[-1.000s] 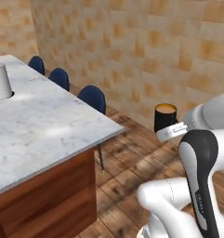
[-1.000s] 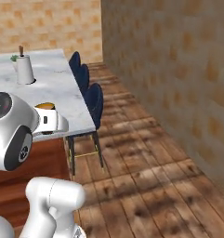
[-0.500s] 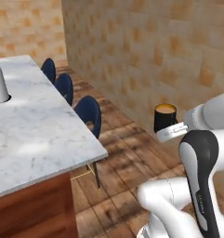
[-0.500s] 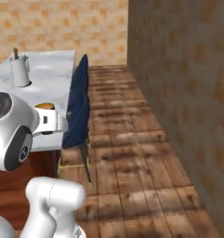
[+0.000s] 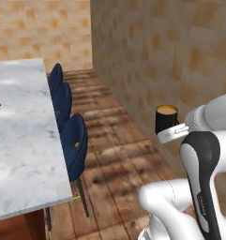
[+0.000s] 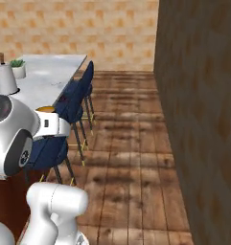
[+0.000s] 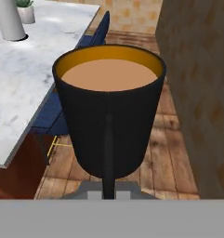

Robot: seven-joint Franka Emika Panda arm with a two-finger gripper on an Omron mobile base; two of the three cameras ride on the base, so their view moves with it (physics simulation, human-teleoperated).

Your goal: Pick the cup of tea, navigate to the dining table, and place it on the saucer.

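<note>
The cup of tea [image 7: 108, 107] is a black mug with tan liquid, its handle turned toward the hand camera. It hangs in the air over the wooden floor, held by my gripper [image 5: 170, 132], which is shut on it; the fingertips show on both sides of the handle. In the left base view the cup of tea [image 5: 166, 118] sits right of the dining table [image 5: 20, 140], well apart from it. A sliver of its tan top [image 6: 47, 109] peeks over the arm. The marble dining table [image 6: 45, 79] stretches away on the left. The saucer is out of view.
Navy stools [image 5: 74, 145] line the table's right side. A tiled wall [image 5: 180, 47] runs close on the right. A tall white vessel [image 6: 5, 79] and a small potted plant [image 6: 18, 69] stand on the table's far part. Wooden floor [image 6: 126, 143] lies between table and wall.
The whole picture has shifted, so the base has moved: the table now lies further left and the wall looms closer. The cup stays held the same way.
</note>
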